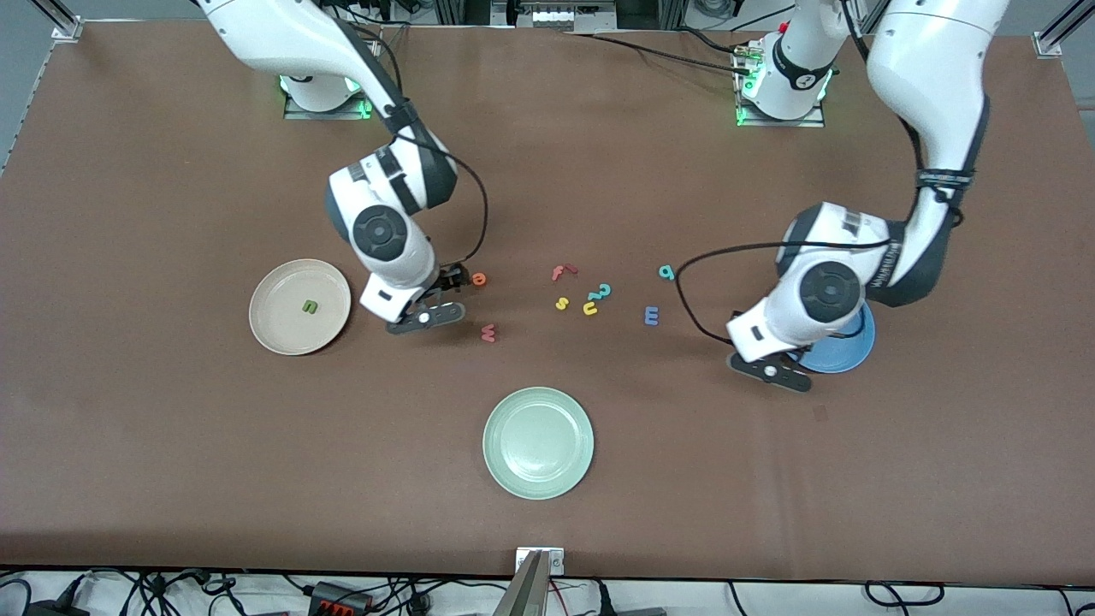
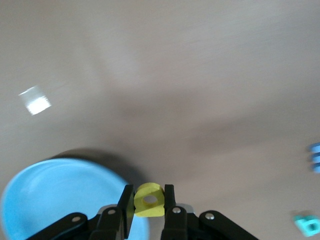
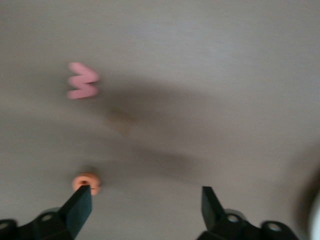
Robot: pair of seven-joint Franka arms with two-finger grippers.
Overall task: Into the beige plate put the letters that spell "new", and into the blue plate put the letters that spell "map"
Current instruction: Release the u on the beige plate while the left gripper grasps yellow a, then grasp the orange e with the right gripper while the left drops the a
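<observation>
My left gripper [image 2: 149, 194] is shut on the yellow p [image 2: 150, 201] and hangs over the rim of the blue plate [image 2: 55, 200], which my left arm partly hides in the front view [image 1: 851, 351]. The blue m [image 1: 651, 316] and teal a [image 1: 666, 272] lie on the table beside that plate. My right gripper [image 3: 145, 200] is open, low over the table, with nothing between its fingers. The orange e [image 3: 86, 181] lies just outside one fingertip. The salmon w [image 1: 488, 332] lies nearer the front camera. The green n [image 1: 310, 305] lies in the beige plate [image 1: 274, 329].
A red f [image 1: 560, 272], yellow s [image 1: 561, 303], yellow u [image 1: 590, 308] and teal 2-shaped piece [image 1: 603, 291] lie clustered mid-table. A pale green plate [image 1: 513, 466] stands nearer the front camera, with nothing in it.
</observation>
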